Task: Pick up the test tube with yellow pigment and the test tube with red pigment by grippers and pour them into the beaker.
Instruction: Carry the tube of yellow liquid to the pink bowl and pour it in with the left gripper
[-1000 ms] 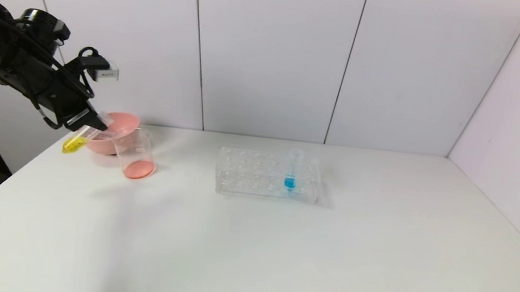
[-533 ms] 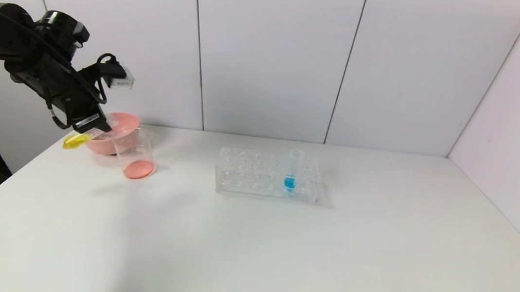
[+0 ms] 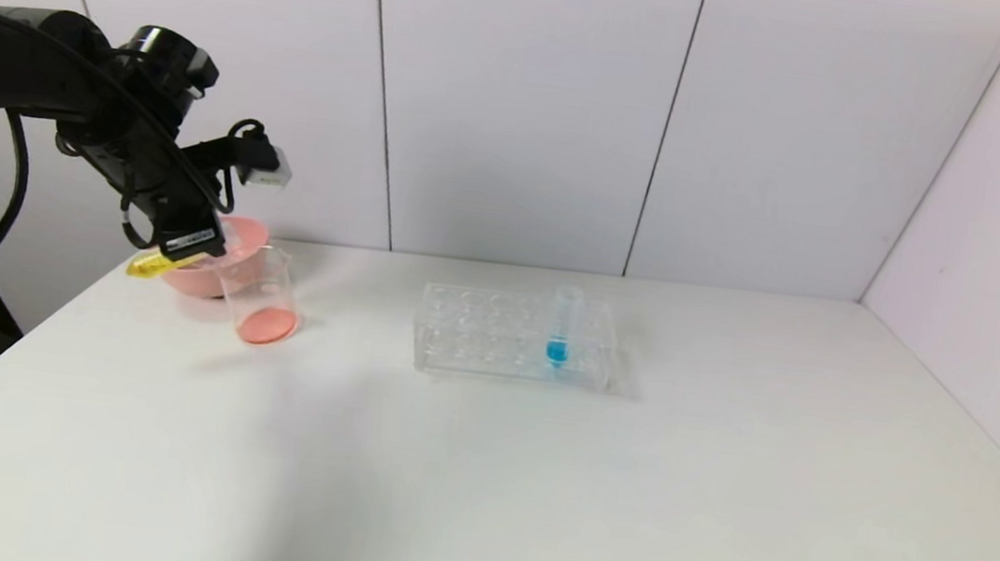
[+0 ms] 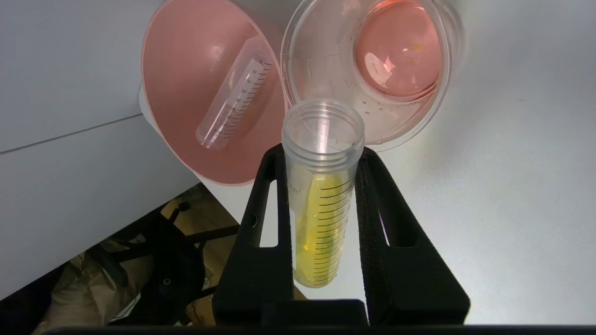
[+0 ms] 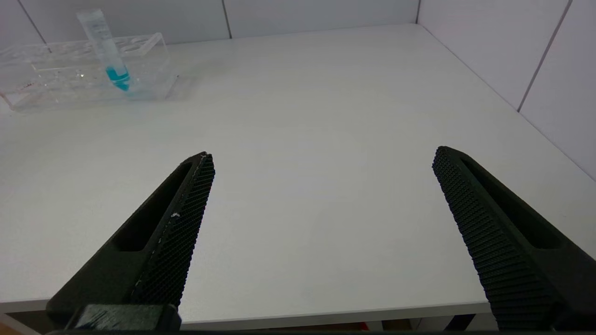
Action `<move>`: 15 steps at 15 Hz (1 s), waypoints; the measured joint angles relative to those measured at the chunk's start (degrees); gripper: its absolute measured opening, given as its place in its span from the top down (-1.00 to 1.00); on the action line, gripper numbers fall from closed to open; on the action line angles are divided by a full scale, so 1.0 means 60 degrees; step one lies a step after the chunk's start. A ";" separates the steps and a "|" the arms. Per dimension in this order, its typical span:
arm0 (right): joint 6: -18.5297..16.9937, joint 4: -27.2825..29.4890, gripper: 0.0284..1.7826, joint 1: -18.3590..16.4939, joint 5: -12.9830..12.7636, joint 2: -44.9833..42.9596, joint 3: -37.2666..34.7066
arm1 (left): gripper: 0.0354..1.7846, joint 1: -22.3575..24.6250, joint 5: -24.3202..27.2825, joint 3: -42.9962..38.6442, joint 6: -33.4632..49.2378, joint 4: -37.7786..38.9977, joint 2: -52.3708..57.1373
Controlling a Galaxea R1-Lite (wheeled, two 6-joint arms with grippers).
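Note:
My left gripper [image 3: 184, 246] is shut on the test tube with yellow pigment [image 3: 152, 264], tilted nearly level with its mouth at the rim of the beaker [image 3: 261, 296]. In the left wrist view the gripper [image 4: 321, 160] clamps the tube [image 4: 321, 204], whose open mouth points at the beaker [image 4: 372, 70], which holds red-orange liquid. An empty clear tube [image 4: 235, 104] lies in the pink bowl [image 4: 177, 93]; no tube with red liquid shows. My right gripper [image 5: 323, 163] is open and empty above the table's near edge, out of the head view.
The pink bowl [image 3: 214, 271] stands just behind the beaker at the table's far left. A clear tube rack [image 3: 512, 337] with a blue-liquid tube [image 3: 560, 330] stands mid-table. White walls close the back and right. The table edge drops off beside the left gripper.
My left arm has moved right toward the beaker and rotated, tipping the yellow tube from slanting down to nearly level, its mouth now at the beaker's rim.

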State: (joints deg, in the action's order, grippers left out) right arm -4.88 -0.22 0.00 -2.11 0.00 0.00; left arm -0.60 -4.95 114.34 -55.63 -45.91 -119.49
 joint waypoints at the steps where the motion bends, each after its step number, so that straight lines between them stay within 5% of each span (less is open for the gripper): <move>1: -0.0004 -0.0004 -0.92 0.0000 0.0000 0.0000 0.0000 | 0.56 -0.0075 -0.0167 0.0000 -0.0095 -0.0002 -0.0008; 15: 0.0000 -0.0004 -0.92 0.0000 0.0000 0.0000 0.0000 | 0.56 -0.0528 -0.2046 -0.0083 -0.0417 -0.0396 -0.0215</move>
State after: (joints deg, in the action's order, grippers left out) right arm -4.88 -0.24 0.00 -2.11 0.00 0.00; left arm -3.77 -17.23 113.84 -58.12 -48.29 -120.78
